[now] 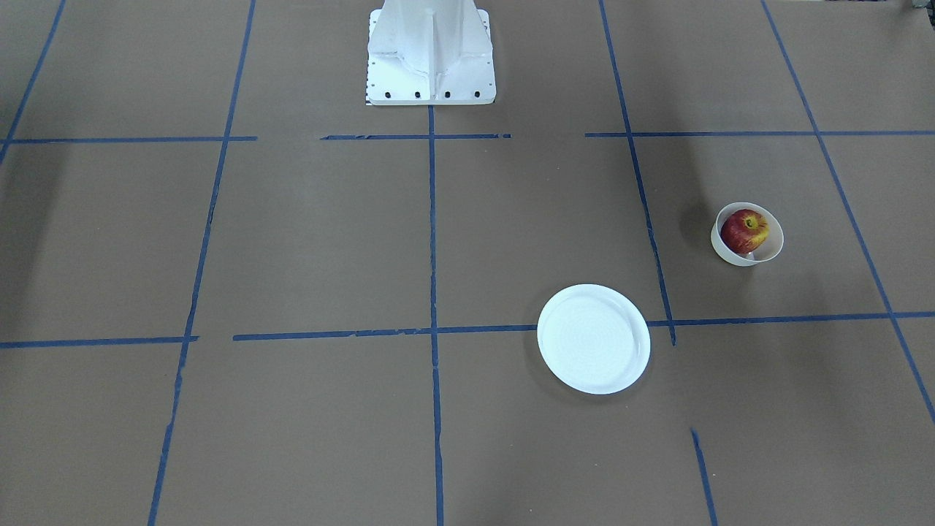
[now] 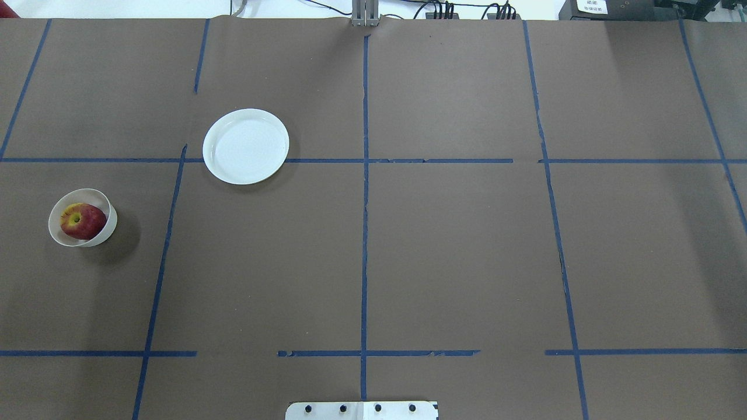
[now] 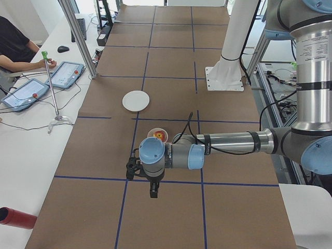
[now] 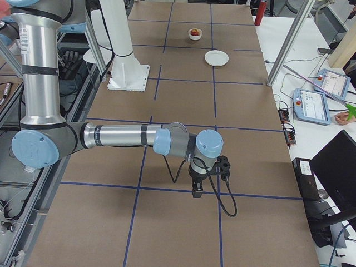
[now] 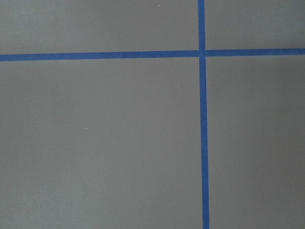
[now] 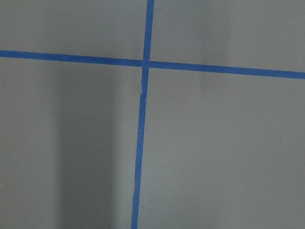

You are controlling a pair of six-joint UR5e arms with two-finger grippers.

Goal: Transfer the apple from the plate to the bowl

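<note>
Apple (image 1: 743, 231): round, glossy red skin with yellow patches, sits inside the bowl (image 1: 724, 253), which is small, deep and cream with thin smooth walls. Plate (image 1: 593, 339): flat, white, shallow rim, bare. Tabletop (image 2: 467, 262): matte brown, gridded with blue tape. Left tool (image 3: 153, 191) hangs over the tabletop, with bowl and apple near it and the plate farther off. Right tool (image 4: 197, 192) is well apart from all three. Cannot tell whether either tool is open or closed.

Table (image 2: 467, 262): brown cover, seemingly paper; blue tape grid (image 2: 365, 233). Carries: white plate (image 2: 245, 146) toward far edge; cream bowl (image 2: 81, 195) near left edge; robot base (image 2: 362, 410) at near edge.
</note>
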